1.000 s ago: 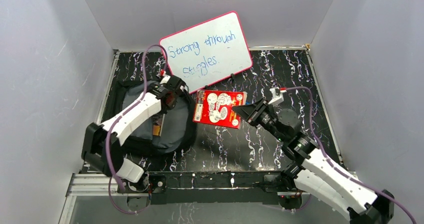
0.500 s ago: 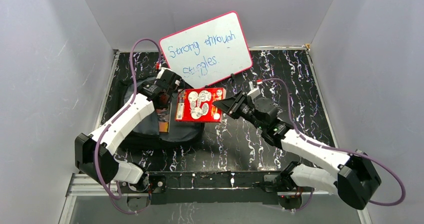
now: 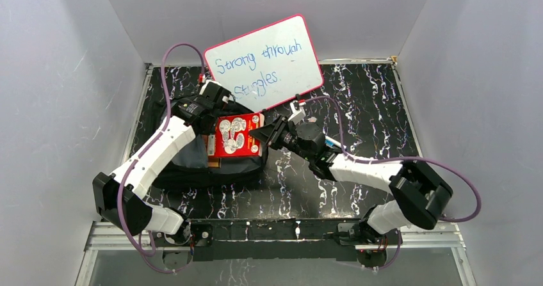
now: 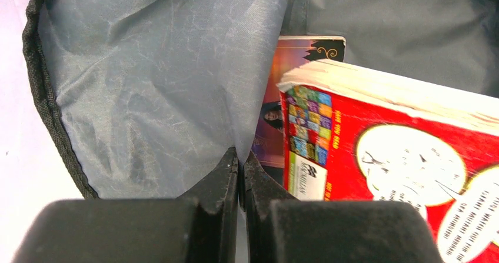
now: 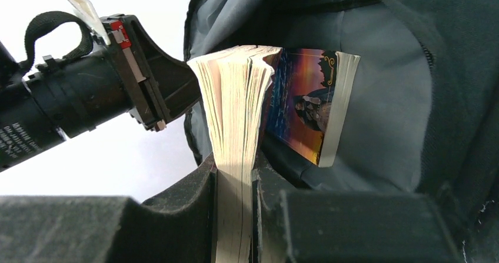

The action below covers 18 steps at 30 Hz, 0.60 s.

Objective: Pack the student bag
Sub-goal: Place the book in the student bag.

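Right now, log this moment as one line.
phase: packing | left jaws: shut on student bag lining | right jaws: shut on red book, at bag mouth | inside: one other book

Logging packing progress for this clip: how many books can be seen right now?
2. A red book is clamped in the right gripper at the student bag's mouth. An orange-covered book lies inside against the grey lining. Others may be hidden deeper in the bag.
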Each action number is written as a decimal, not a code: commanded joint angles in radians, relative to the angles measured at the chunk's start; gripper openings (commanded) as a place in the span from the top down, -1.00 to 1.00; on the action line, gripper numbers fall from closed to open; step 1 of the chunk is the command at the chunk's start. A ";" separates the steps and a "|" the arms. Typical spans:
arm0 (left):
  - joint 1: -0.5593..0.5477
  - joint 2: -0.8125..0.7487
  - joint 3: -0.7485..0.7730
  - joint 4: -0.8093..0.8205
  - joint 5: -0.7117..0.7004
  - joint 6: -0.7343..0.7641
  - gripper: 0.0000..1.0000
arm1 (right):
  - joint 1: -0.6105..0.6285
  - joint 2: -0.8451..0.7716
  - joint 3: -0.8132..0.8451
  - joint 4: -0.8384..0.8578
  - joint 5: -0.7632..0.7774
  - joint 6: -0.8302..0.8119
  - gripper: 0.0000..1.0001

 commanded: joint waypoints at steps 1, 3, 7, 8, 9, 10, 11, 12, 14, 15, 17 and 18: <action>-0.005 -0.018 0.058 0.022 0.022 -0.005 1.00 | 0.025 0.043 0.101 0.195 0.040 -0.006 1.00; -0.005 -0.015 0.064 0.016 0.032 -0.006 1.00 | 0.036 0.082 0.123 0.205 0.039 -0.004 1.00; -0.005 -0.011 0.086 0.004 0.053 -0.006 1.00 | 0.052 0.186 0.178 0.252 0.019 0.006 1.00; -0.005 -0.010 0.090 0.002 0.059 -0.005 1.00 | 0.056 0.214 0.193 0.274 0.010 0.006 1.00; -0.005 -0.011 0.094 0.000 0.063 -0.002 1.00 | 0.061 0.246 0.209 0.300 0.003 0.004 1.00; -0.005 -0.013 0.097 0.001 0.067 0.002 1.00 | 0.067 0.276 0.229 0.319 -0.003 0.000 1.00; -0.005 -0.013 0.101 -0.001 0.074 0.006 1.00 | 0.073 0.312 0.247 0.337 -0.005 -0.002 1.00; -0.005 -0.014 0.107 -0.004 0.081 0.010 1.00 | 0.076 0.349 0.268 0.366 -0.006 -0.004 1.00; -0.005 -0.010 0.120 -0.013 0.102 0.014 1.00 | 0.087 0.428 0.315 0.430 -0.051 -0.010 1.00; -0.005 -0.008 0.123 -0.018 0.110 0.015 1.00 | 0.091 0.466 0.345 0.455 -0.060 -0.010 1.00; -0.005 -0.005 0.126 -0.022 0.126 0.018 1.00 | 0.101 0.542 0.408 0.502 -0.061 -0.011 1.00; -0.005 -0.004 0.126 -0.022 0.131 0.018 1.00 | 0.106 0.574 0.435 0.521 -0.054 -0.013 1.00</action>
